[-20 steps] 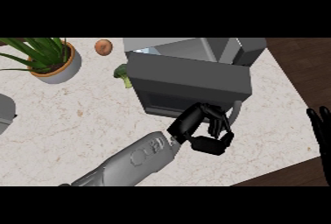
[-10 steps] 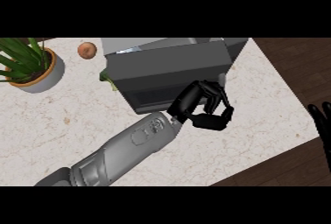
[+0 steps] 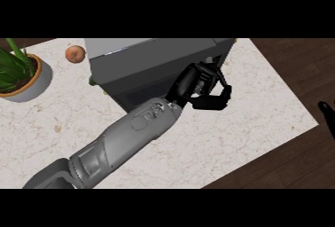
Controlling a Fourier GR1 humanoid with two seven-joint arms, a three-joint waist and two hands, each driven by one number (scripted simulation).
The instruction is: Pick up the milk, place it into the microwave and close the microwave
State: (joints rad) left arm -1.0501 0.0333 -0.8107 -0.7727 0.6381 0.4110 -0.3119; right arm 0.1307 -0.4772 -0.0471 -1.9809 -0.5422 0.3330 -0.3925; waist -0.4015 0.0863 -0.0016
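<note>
Pale speckled counter [image 3: 216, 142] w/ dark wood floor [image 3: 294, 62] beyond; left hand [image 3: 200, 86] fingers curled, maybe empty, at microwave [image 3: 150, 66]

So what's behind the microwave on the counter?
Left of and behind the microwave sit a round brown item and a potted plant. A bit of green peeks at its left edge. The rest is hidden by its body.

A cream, brown-speckled stone worktop [image 3: 216, 142] carries a dark grey box-shaped microwave [image 3: 147, 62], a green leafy plant in a tan-rimmed pale grey pot [image 3: 29, 84] and a round orange-brown fruit [image 3: 75, 53]. Beside it lies dark brown wooden floor [image 3: 294, 57]. The grey forearm ends in a black left hand [image 3: 203, 86].
</note>
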